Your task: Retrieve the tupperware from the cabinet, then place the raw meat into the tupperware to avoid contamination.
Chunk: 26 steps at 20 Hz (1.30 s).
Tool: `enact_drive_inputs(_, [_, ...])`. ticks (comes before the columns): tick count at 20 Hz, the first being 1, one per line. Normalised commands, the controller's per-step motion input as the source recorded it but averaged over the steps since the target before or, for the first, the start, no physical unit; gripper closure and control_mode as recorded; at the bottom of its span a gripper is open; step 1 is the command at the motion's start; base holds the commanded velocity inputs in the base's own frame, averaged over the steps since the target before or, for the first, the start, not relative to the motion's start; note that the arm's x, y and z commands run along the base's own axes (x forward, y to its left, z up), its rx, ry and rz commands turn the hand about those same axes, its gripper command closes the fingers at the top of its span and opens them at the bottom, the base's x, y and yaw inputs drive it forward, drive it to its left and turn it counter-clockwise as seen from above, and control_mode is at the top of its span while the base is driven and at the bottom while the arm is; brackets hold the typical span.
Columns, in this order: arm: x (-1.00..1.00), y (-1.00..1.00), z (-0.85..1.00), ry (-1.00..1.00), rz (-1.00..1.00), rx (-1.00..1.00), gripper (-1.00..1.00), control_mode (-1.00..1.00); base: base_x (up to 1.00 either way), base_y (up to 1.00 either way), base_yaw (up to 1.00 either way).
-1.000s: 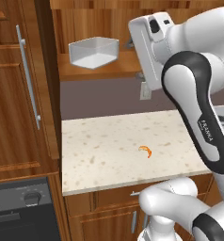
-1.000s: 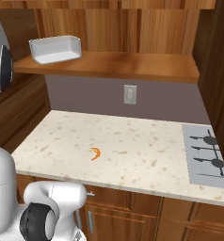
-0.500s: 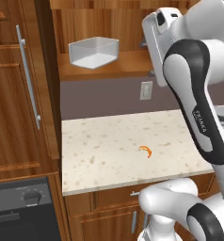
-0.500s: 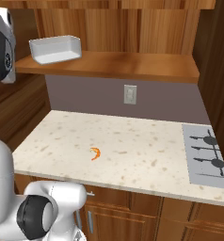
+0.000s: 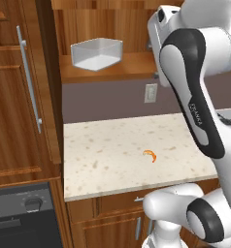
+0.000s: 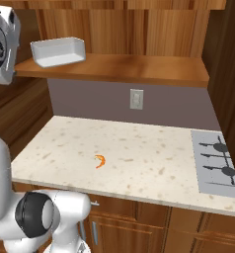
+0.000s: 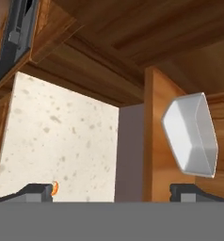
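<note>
**A:** Where's your tray in the left base view?

**B:** The tupperware (image 5: pixel 96 54) is in the upper middle of the frame, sitting on the lighter shelf (image 5: pixel 132 65) of the cabinet (image 5: pixel 88 29). The raw meat (image 5: pixel 150 155) lies on the speckled counter (image 5: pixel 107 155), just right of center, well apart from the tray. Your arm (image 5: pixel 195 87) fills the right side, and there's a wall outlet (image 5: pixel 150 92) beside it.

**A:** And the right base view?

**B:** Tupperware (image 6: pixel 58 51) is upper left, at the left end of the shelf (image 6: pixel 139 69). The meat (image 6: pixel 99 160) is left of center on the counter (image 6: pixel 139 158), with the stove (image 6: pixel 219 168) at the right edge.

**A:** Hand view?

**B:** It's rolled sideways. Tupperware (image 7: pixel 191 134) is on the right of the frame against the shelf (image 7: pixel 154 136). The meat (image 7: pixel 55 188) peeks out at the lower left, right by one fingertip (image 7: pixel 36 192). Your gripper (image 7: pixel 115 194) has its tips spread wide with nothing between them.
</note>
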Motion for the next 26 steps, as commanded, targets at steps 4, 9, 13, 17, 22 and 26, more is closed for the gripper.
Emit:
enact_drive_inputs(4, [0.02,-0.05,0.0,0.11,-0.02,0.01,-1.0,-1.0,0.0,0.0,0.0])
enact_drive_inputs(9, [0.01,-0.07,-0.02,0.05,0.0,0.03,-1.0,-1.0,0.0,0.0,0.0])
enact_drive_inputs(13, [0.08,0.0,-0.09,0.04,0.0,0.02,-1.0,-1.0,0.0,0.0,0.0])
enact_drive_inputs(17, [0.05,0.0,-0.15,0.01,-0.01,0.04,-1.0,-1.0,0.0,0.0,0.0])
enact_drive_inputs(22, [0.0,0.0,-0.24,0.0,0.0,0.07,-1.0,-1.0,0.0,0.0,0.0])
enact_drive_inputs(26, [0.03,0.01,-0.16,0.0,0.0,0.09,-1.0,-1.0,0.0,0.0,0.0])
